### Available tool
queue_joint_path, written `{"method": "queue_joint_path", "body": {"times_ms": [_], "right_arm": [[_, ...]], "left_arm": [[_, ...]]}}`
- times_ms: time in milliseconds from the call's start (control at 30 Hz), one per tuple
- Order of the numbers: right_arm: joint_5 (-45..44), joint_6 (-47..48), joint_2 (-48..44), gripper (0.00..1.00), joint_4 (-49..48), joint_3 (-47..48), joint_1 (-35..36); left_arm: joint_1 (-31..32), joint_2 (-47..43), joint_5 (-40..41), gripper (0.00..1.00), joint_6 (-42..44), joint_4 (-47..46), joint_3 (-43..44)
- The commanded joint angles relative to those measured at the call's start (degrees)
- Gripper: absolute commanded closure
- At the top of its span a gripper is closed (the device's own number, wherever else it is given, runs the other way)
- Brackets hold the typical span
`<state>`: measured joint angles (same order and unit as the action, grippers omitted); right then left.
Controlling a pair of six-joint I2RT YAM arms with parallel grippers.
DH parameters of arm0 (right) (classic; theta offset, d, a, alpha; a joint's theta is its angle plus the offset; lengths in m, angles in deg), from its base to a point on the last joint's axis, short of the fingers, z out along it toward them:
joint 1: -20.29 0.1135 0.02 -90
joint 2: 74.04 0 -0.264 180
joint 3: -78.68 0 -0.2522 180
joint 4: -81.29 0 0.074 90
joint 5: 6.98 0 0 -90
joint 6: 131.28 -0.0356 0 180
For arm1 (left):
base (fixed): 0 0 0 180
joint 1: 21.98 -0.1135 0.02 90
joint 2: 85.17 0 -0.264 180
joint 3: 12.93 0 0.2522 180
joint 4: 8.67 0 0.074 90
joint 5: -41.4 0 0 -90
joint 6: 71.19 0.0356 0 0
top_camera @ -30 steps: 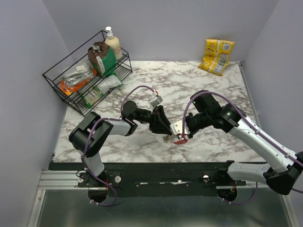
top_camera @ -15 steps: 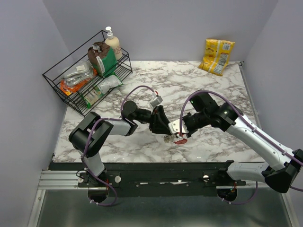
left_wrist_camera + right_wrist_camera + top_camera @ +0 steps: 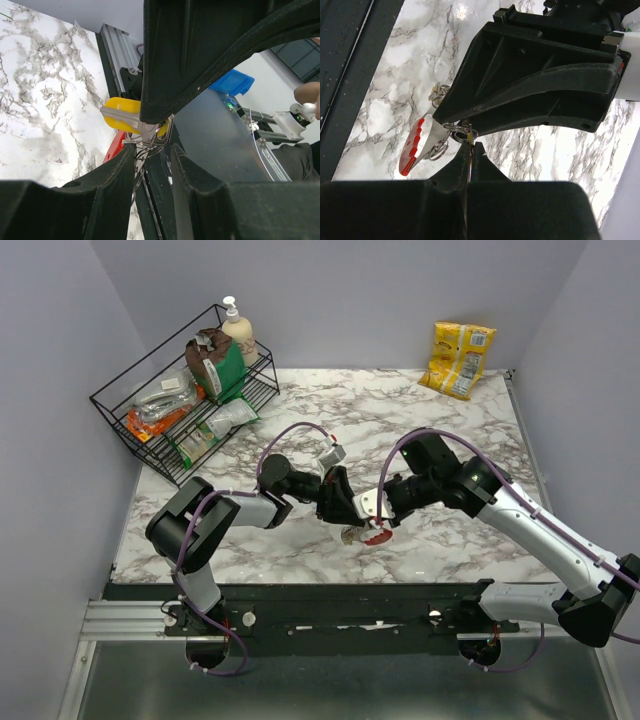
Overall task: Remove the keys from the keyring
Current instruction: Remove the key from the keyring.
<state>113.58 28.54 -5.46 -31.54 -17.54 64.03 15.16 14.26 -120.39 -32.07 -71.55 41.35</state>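
While clamped tight on the yellow-headed silvery key (image 3: 121,111), edge-on: right gripper (image 3: 471,146), tip to tip with left gripper (image 3: 145,134).
Left jaws narrow around the thin wire keyring (image 3: 454,127), grip impossible to tell. Just beside: other silvery keys (image 3: 434,133) and a red curved plastic piece (image 3: 411,147), over the white marble tabletop (image 3: 440,400).

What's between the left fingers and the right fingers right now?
The keys on the keyring: the yellow-headed key is pinched in the right fingers, the ring loops sit at the left fingers. Left wrist view shows it best.
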Motion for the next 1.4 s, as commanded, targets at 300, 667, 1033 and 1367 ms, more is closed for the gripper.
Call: {"method": "queue_joint_path", "body": {"times_ms": [300,667,1033,1367], "right_arm": [[-5.2,-1.0,-0.2,0.96,-5.9,-3.3,-0.2],[-8.0,-1.9,-0.9,0.96,-8.8,-5.1,-0.2],[-13.2,-2.8,-3.4,0.97,-21.0,-15.4,-0.7],[-14.9,-5.2,-3.6,0.99,-34.3,-23.0,-1.1]], "left_arm": [[0.3,-0.2,-1.4,0.7,0.6,-20.4,0.5],[0.0,2.0,-0.9,0.96,0.8,-20.4,0.8],[-4.3,8.0,0.4,0.98,1.5,-20.1,1.9],[-6.2,12.0,2.7,0.98,2.4,-20.0,2.5]]}}
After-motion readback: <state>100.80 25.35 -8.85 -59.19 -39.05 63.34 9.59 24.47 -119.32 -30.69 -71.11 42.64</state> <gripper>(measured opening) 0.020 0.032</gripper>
